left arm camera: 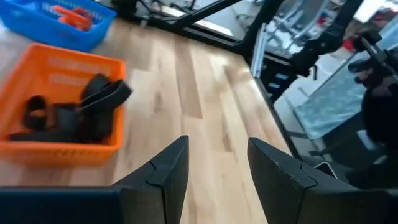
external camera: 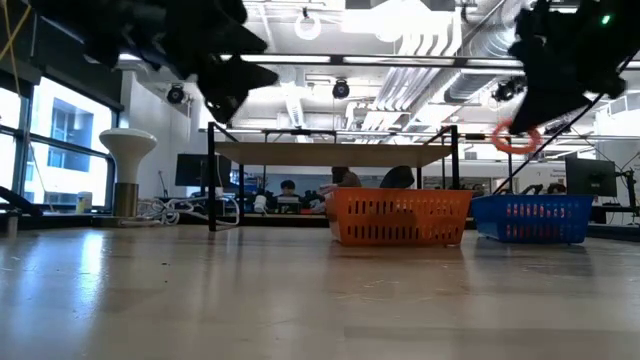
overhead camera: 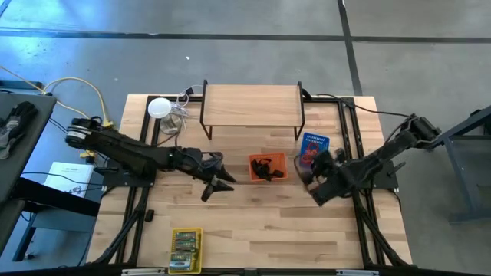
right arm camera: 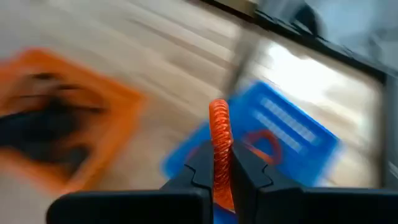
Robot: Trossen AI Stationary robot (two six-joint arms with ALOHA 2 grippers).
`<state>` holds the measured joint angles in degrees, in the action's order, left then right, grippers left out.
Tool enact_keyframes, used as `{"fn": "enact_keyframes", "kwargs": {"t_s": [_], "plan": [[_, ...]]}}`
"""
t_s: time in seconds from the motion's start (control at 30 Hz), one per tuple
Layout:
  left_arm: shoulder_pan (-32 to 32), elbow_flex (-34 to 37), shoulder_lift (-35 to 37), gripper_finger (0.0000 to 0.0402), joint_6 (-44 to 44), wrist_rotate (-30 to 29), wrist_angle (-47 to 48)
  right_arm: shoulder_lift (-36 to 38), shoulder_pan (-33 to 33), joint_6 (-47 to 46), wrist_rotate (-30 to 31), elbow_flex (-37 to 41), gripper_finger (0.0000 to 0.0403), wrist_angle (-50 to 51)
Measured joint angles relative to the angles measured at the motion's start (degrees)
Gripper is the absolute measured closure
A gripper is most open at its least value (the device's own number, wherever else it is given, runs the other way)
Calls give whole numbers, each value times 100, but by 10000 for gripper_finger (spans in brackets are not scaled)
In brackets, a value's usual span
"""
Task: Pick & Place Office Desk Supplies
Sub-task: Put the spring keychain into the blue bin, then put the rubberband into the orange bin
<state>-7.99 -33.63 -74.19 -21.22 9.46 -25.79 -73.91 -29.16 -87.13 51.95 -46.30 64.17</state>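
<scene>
the red band (right arm camera: 219, 140) is a ridged, coiled-looking ring, standing on edge between my right gripper (right arm camera: 222, 163) fingers, which are clamped on it, up in the air near the blue basket (right arm camera: 292, 134). more red bands lie inside that basket. black straps (left arm camera: 74, 112) are heaped in the orange basket (left arm camera: 59, 65). my left gripper (left arm camera: 217, 168) hangs just beside it, fingers apart, holding nothing. i can read no writing.

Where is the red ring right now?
The red ring is pinched in the right gripper, held in the air above the blue basket on the table's right side.
</scene>
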Motion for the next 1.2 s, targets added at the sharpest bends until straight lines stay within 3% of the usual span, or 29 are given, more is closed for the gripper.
{"fn": "enact_keyframes", "kwargs": {"t_s": [0.1,0.27,0.57,0.77,0.97,1.2], "plan": [[0,-11,596,242,48,-336,877,-73,259,-860,-337,2,387,733],[0,-11,1611,242,348,-843,2778,-122,669,-806,-451,4,362,552],[-333,-38,2675,242,-118,-1400,4391,-144,1186,-384,-656,4,205,406],[-1137,-817,2537,242,-713,-1469,6338,-144,1221,-99,-260,4,138,171],[-2165,-1533,2050,242,-1792,-2051,8380,-144,1219,530,-235,4,124,-349],[-3200,-1526,1246,242,-2478,-1050,9207,-144,1219,1199,-228,4,123,-915]]}}
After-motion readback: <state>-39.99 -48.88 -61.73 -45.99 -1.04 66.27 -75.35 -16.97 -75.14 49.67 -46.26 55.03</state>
